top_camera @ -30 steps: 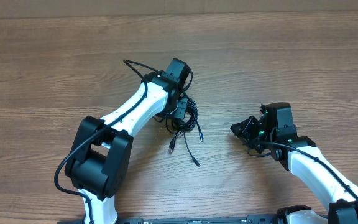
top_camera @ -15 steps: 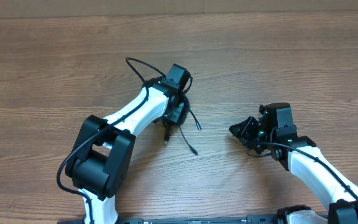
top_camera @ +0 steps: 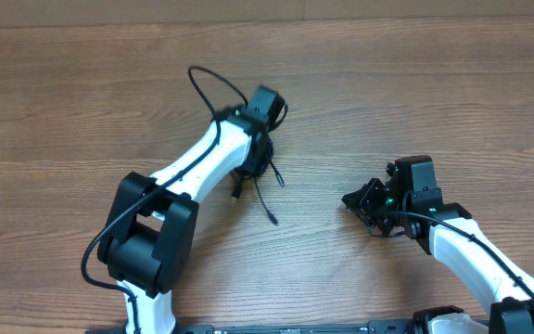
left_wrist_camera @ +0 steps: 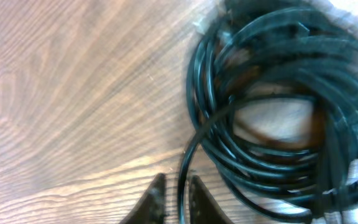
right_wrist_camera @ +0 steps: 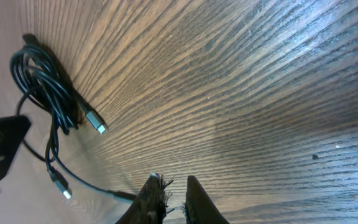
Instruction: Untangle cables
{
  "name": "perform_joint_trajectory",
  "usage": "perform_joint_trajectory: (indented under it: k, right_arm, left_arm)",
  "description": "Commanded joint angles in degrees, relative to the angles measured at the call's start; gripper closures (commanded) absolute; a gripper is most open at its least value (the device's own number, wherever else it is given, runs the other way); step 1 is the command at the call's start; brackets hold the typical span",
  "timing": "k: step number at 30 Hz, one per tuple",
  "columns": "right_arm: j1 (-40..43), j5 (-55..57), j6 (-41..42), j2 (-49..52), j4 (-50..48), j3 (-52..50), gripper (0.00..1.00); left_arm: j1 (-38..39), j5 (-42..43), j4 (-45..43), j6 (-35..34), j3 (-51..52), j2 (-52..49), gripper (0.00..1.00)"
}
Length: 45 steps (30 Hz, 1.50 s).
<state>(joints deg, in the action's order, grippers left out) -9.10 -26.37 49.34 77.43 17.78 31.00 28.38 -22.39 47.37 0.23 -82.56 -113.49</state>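
Black cables (left_wrist_camera: 204, 87) pinched by one strand in left gripper (left_wrist_camera: 176, 182); right gripper (right_wrist_camera: 173, 182) nearly pressed together

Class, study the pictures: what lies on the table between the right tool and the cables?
Nothing: between the right tool and the cables only bare wooden table shows, in both the overhead and right wrist views.

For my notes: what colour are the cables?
The cables are black; the left wrist view shows it best.
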Motion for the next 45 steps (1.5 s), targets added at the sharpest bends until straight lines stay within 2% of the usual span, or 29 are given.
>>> perform_joint_trajectory:
  k: [1, 2, 3, 6, 10, 14, 18, 25, 29, 35, 38, 40, 45]
  right_arm:
    - [-0.28, -0.28, 3.52, -0.02, -0.74, 0.87, 0.88]
    - [-0.28, -0.26, 4.46, -0.02, -0.81, 0.87, 0.88]
    - [-0.28, -0.26, 5.81, -0.02, -0.81, 0.87, 0.88]
    - [-0.87, 0.24, 8.22, -0.02, -1.49, 0.87, 0.88]
    - [-3.56, 3.67, 9.22, -0.02, -3.34, 0.87, 0.86]
    - [-7.76, 10.91, 9.68, -0.02, -3.61, 0.87, 0.78]
    - [-9.7, 12.48, 10.67, -0.02, -5.75, 0.87, 0.7]
    - [-9.81, 13.51, 10.67, -0.02, -6.14, 0.87, 0.68]
    - [-9.81, 13.51, 10.64, -0.02, -6.12, 0.87, 0.66]
    - [-9.81, 13.51, 10.64, -0.02, -6.12, 0.87, 0.65]
    - [-9.81, 13.51, 10.67, -0.02, -6.14, 0.87, 0.64]
    - [-9.81, 13.51, 10.64, -0.02, -6.14, 0.87, 0.64]
    - [-9.81, 13.51, 10.64, -0.02, -6.14, 0.87, 0.64]
  left_arm:
    - [-0.31, 5.31, 4.33, -3.21, -9.7, 1.55, 0.56]
    - [-0.31, 7.69, 5.92, -3.21, -11.69, 1.55, 0.48]
    - [-0.31, 10.23, 6.86, -3.28, -13.11, 1.55, 0.47]
    - [-0.31, 17.86, 7.69, -5.14, -14.8, 1.55, 0.47]
    - [-0.28, 23.17, 7.63, -8.85, -13.55, 1.31, 0.49]
    - [0.33, 24.39, 5.49, -12.87, -9.51, 1.31, 0.54]
    - [1.27, 24.39, 1.01, -14.97, -4.87, 1.31, 0.53]
    - [2.32, 24.33, -8.35, -17.86, 2.08, 1.31, 0.53]
    - [2.51, 24.35, -15.21, -18.8, 6.6, 1.31, 0.65]
    - [2.51, 23.45, -18.51, -19.76, 9.9, 1.31, 0.66]
    - [2.51, 23.47, -18.29, -19.45, 10.05, 1.31, 0.73]
    - [2.51, 24.02, -18.32, -17.7, 9.94, 1.33, 0.81]
    - [2.51, 26.56, -16.52, -10.67, 7.74, 1.99, 0.86]
